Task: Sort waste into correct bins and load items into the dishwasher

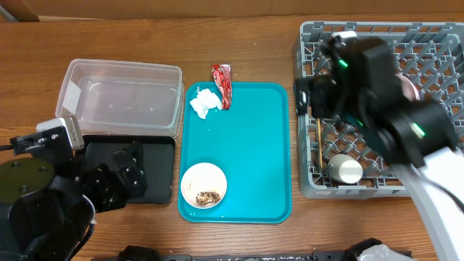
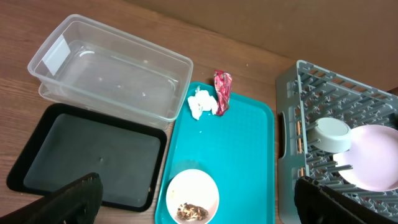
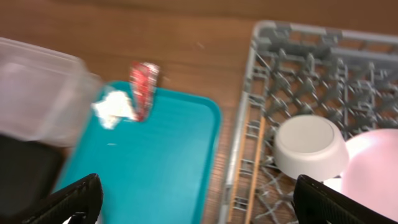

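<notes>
Wrapper (image 1: 222, 83) and tissue (image 1: 205, 103) seemingly touch on tray (image 1: 246, 145).

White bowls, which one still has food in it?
The small round white bowl on the teal plastic tray: brown-and-white scraps lie inside it. The other pale bowl sits in the grey pegged plastic dish rack.

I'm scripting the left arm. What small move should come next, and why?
Probably reach the open left gripper toward the white tissue: it lies loose on the teal tray, near the clear tub, which looks empty.
</notes>
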Robot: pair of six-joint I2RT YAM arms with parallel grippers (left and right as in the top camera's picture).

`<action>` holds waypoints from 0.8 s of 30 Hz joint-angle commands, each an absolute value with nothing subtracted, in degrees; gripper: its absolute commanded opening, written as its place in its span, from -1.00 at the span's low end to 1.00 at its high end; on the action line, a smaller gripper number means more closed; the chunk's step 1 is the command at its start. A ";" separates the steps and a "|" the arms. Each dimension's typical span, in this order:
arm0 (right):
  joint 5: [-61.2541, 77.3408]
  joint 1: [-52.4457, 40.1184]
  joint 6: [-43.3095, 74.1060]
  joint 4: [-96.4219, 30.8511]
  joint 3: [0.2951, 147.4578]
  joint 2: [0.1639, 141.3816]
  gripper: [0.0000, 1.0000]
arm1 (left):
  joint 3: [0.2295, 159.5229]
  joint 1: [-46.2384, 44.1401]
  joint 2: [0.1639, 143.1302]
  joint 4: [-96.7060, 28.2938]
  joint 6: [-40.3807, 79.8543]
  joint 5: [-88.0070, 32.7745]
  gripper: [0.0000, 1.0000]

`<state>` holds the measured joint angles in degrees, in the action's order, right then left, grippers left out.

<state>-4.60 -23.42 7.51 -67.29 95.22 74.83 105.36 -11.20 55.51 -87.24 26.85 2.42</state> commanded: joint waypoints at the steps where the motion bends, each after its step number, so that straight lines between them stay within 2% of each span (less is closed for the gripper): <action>1: 1.80 -24.03 7.66 -68.53 96.14 71.29 1.00 | 105.54 -10.85 55.46 -87.13 26.15 3.38 1.00; 6: 6.09 -24.05 7.62 -71.50 96.14 68.12 1.00 | 105.54 -10.85 55.46 -87.15 26.15 3.38 1.00; 15: -2.81 -21.06 9.39 -81.14 96.03 65.67 1.00 | 105.54 -10.85 55.46 -87.15 26.15 3.38 1.00; 19: -5.30 -16.73 6.79 -72.88 93.30 60.93 1.00 | 105.54 -10.85 55.46 -87.15 26.15 3.38 1.00; 24: -3.31 -8.19 5.76 -60.84 83.02 52.34 1.00 | 105.54 -10.85 55.46 -87.15 26.15 3.38 1.00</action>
<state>-3.18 -12.95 7.03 -64.38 89.58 58.33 105.36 -11.18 55.51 -87.26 26.85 2.42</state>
